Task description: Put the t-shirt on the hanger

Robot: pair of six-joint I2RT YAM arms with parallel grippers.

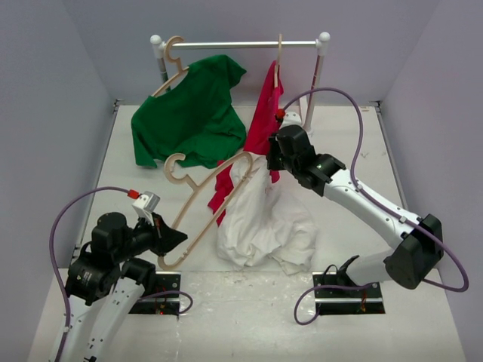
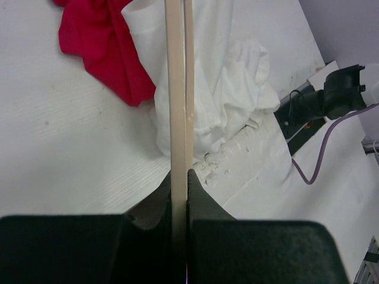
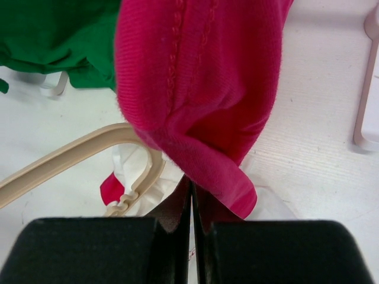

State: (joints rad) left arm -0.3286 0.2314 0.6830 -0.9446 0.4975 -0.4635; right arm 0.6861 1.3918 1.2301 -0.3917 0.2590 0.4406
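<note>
Left end effector [image 2: 180, 177] pinches hanger [image 2: 176, 89] reaching white t-shirt [image 2: 231, 77].

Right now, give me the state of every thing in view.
left gripper, shut on loose hanger.
loose hanger, held, far end at white t-shirt.
right gripper, shut; grip on cloth unclear.
white t-shirt, heaped, not yet hung.
green t-shirt, hung on rail.
red t-shirt, hung on rail.

White table [image 1: 143, 192], white tee [image 1: 264, 226] heaped at ctr, clothes rack [image 1: 241, 44] standing at back
</note>
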